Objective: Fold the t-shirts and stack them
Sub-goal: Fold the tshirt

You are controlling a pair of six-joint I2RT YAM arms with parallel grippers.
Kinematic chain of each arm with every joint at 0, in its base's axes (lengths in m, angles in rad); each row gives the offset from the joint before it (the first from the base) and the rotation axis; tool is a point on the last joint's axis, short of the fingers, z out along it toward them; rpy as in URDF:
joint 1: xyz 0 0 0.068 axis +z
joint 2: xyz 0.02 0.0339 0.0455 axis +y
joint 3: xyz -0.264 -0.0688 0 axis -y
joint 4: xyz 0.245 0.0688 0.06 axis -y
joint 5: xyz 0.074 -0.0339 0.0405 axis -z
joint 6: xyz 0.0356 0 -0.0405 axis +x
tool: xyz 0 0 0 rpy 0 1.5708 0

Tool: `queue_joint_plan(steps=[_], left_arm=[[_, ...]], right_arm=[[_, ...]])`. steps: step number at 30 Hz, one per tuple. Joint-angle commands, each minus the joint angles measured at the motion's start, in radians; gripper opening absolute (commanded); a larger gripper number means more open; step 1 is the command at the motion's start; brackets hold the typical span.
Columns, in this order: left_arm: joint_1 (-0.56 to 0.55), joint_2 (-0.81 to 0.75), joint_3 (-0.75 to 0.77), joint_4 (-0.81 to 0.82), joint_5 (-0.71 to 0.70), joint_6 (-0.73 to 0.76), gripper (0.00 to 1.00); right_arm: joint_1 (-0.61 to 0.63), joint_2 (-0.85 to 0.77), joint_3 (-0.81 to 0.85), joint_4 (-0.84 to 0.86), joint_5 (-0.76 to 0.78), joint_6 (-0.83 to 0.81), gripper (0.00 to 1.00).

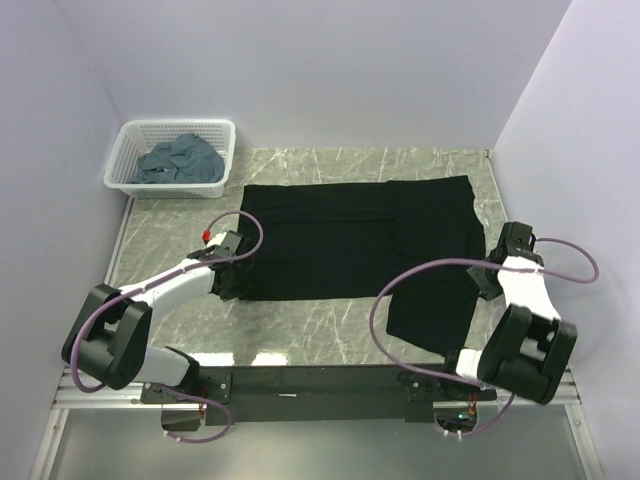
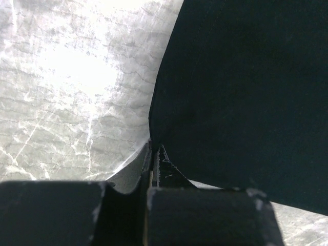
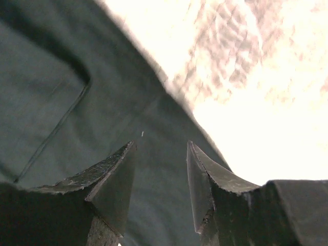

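Marble table, low left tool clamped on black t-shirt, right tool apart above it.

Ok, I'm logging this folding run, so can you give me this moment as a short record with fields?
black t-shirt: spread on the table, partly folded
left hand: shut, pinching the shirt's left edge
right hand: open, over the shirt's right edge
basket: far left corner
blue-grey cloth: crumpled inside the basket
folded stack: none visible
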Motion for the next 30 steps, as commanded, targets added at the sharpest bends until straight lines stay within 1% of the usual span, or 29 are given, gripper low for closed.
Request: queue_joint_plan(steps=[1,3,5,9,13,21,22,23,28,30], left_arm=[[-0.005,-0.023,-0.025,-0.004,0.028,0.012,0.01],[-0.005,-0.032,-0.027,-0.007,0.025,0.011,0.01],[-0.005,-0.037,-0.025,-0.015,0.020,0.009,0.01],[-0.003,-0.049,-0.035,-0.016,0.017,0.004,0.01],[-0.005,-0.049,-0.033,-0.024,0.012,0.001,0.01],[-0.003,-0.057,-0.033,-0.032,0.009,0.000,0.01],[-0.003,-0.060,-0.033,-0.032,0.008,0.000,0.01],[-0.003,-0.062,-0.035,-0.032,0.008,0.000,0.01],[-0.003,-0.069,-0.038,-0.030,0.006,-0.002,0.01],[-0.003,-0.078,-0.036,-0.036,0.003,-0.003,0.01]], right_arm=[[-0.021,0.076,0.058,0.054,0.024,-0.015,0.51],[-0.036,0.104,0.066,0.090,0.006,-0.029,0.50],[-0.042,0.124,0.075,0.108,0.021,-0.044,0.50],[-0.048,0.179,0.095,0.137,0.009,-0.070,0.42],[-0.050,0.213,0.105,0.134,0.016,-0.084,0.41],[-0.053,0.269,0.066,0.168,-0.005,-0.098,0.41],[-0.053,0.274,0.063,0.176,-0.008,-0.101,0.38],[-0.053,0.283,0.062,0.177,-0.010,-0.101,0.33],[-0.055,0.300,0.051,0.177,-0.001,-0.098,0.14],[-0.055,0.293,0.054,0.165,0.015,-0.089,0.08]])
